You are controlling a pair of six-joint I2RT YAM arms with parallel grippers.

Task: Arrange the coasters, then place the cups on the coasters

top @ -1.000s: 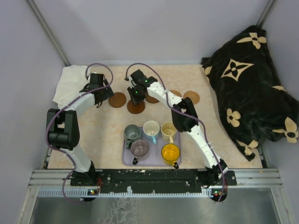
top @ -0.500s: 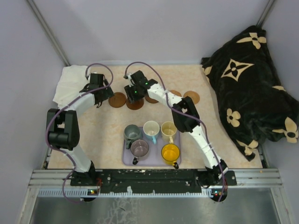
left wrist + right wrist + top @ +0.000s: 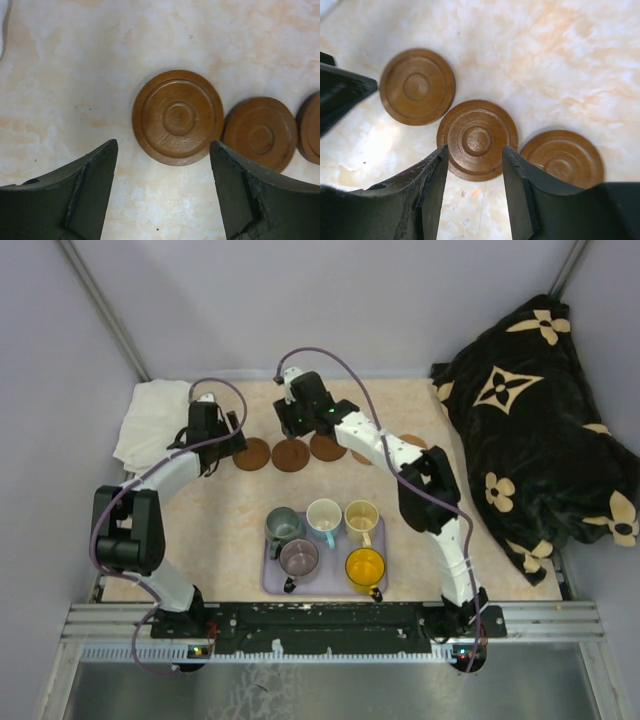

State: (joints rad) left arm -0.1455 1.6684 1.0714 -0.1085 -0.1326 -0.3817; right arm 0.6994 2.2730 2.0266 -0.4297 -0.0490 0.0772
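Three brown coasters lie in a row at the far side of the table: left [image 3: 252,454], middle [image 3: 291,455] and right [image 3: 327,447]. Further right, the right arm partly hides another coaster [image 3: 413,443]. My right gripper [image 3: 475,148] hangs open above the middle coaster [image 3: 477,139], which lies flat on the table. My left gripper [image 3: 163,145] is open just short of the left coaster [image 3: 178,117] and holds nothing. The cups stand on the tray: grey-green [image 3: 282,525], white [image 3: 324,514], cream [image 3: 361,517], mauve [image 3: 299,558] and yellow [image 3: 365,566].
The lavender tray [image 3: 330,582] sits near the arm bases. A white cloth [image 3: 150,420] lies at the far left corner. A black flowered blanket [image 3: 540,410] fills the right side. The left gripper's finger [image 3: 340,90] shows beside the left coaster [image 3: 417,86].
The right gripper carried the middle coaster back into line with the others, opened, and let it go. The left arm shifted slightly.
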